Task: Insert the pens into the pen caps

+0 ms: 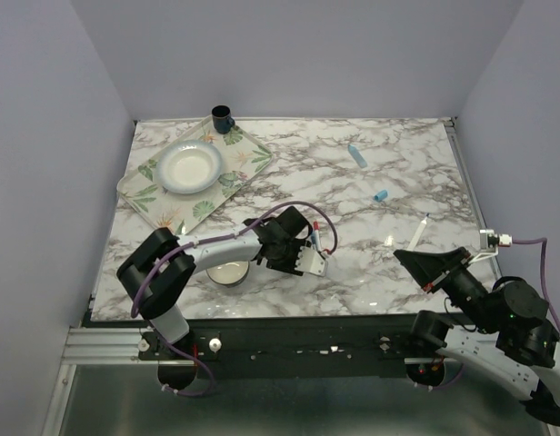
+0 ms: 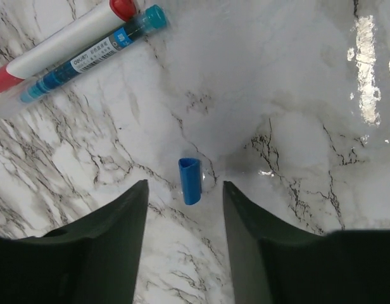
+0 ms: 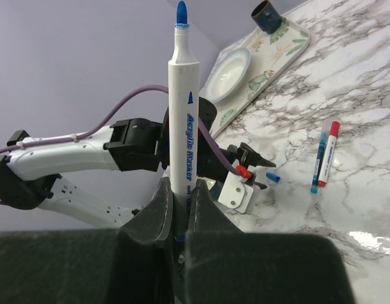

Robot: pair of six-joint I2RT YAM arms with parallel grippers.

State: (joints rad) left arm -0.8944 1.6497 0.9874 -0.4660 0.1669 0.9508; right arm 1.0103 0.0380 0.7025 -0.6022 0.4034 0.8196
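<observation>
Blue cap (image 2: 190, 180) is lying loose between the parted jaws of the left gripper (image 2: 184, 187). The right gripper (image 3: 181, 188) is clamping a pen (image 3: 182, 114) upright. An off-centre closure is likely risking flicking the cap away.

Table (image 2: 296, 95): marble-look top, glossy and smooth, w/ glare streaks. Dark blue cap (image 2: 190, 180): smooth plastic, slight sheen. White-barrelled pen (image 3: 181, 126): smooth plastic, printed lettering, felt-looking tip. Left gripper (image 2: 183, 190) fingers (image 2: 100, 247): matt black, prob. plastic. Tray (image 1: 248, 154), far left: glossy, leaf print.

Cap (image 2: 190, 181) between left claw (image 2: 183, 185) fingers (image 2: 116, 237)
</observation>
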